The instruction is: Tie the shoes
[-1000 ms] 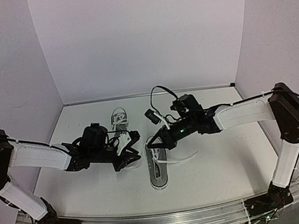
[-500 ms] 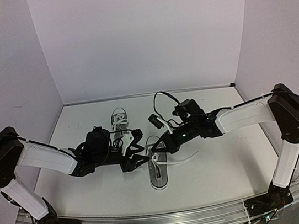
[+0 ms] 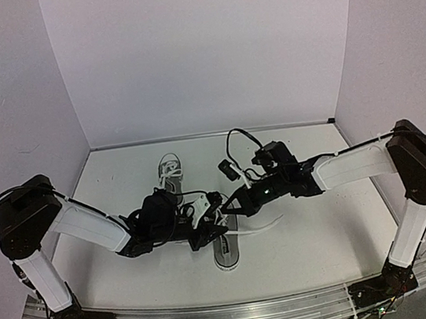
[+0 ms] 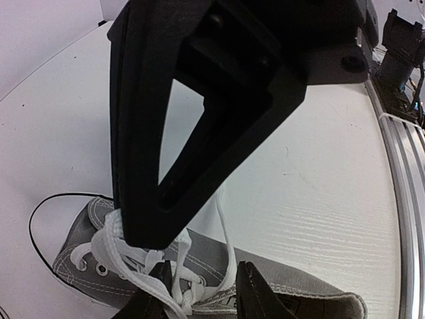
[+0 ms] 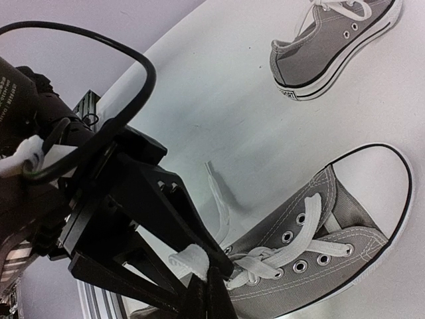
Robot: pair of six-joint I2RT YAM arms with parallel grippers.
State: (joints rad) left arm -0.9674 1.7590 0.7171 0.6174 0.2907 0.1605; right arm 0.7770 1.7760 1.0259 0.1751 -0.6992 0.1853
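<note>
From my console, the pair sits on the white bench (image 5: pixel 265 133). The near shoe (image 5: pixel 332 229) lies at the centre with its toe cap away from the arm bases. The second shoe (image 5: pixel 332 41) rests further back and to the left, apart from the first, with nothing touching it.

Both arms meet over the near shoe's lacing. The right end effector (image 5: pixel 206 292) is clenched, pinching a bunched bit of white lace (image 5: pixel 191 258) at its tips, and the strand runs from there down to the eyelets. The left end effector (image 4: pixel 199 296) is just beside it, low over the shoe's open collar, and its fingers (image 4: pixel 255 292) stand partly apart. Loose lace strands lie in the gap between them. That wrist view is crowded, so I can't tell whether either finger touches them.
</note>
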